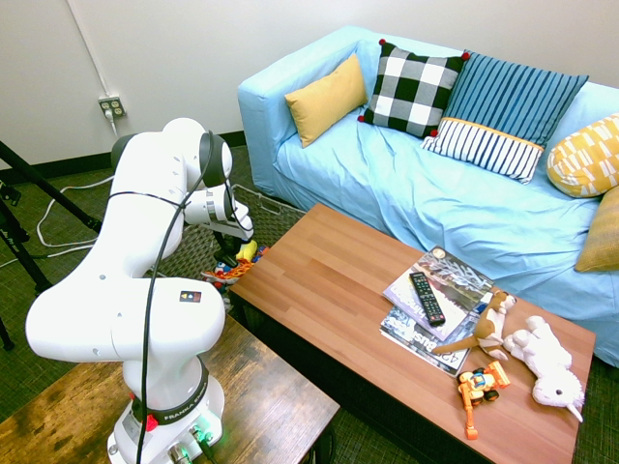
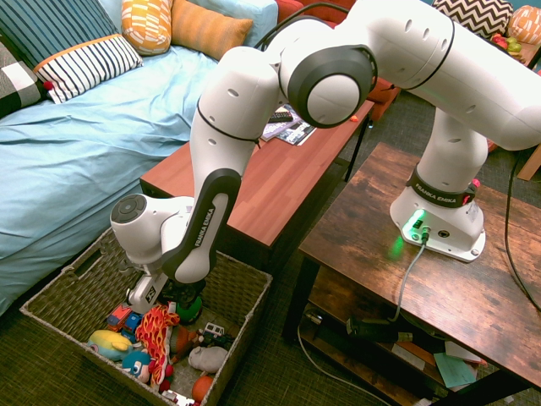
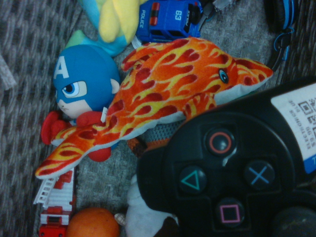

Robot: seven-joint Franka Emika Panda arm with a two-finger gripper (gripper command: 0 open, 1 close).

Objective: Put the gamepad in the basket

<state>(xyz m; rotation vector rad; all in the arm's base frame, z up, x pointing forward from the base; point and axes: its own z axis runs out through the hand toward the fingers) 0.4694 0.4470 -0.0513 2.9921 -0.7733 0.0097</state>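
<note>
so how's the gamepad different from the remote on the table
The gamepad is broad and rounded, with coloured shape buttons; the remote is long and slim. The gamepad is down over the toys in the basket, under the gripper; the remote lies flat on magazines on the coffee table. Both are black.

A glossy white arm [image 2: 406, 59] of rounded segments, dark grey caps at the joints, black cable down its side, green light glowing at the base.
</note>
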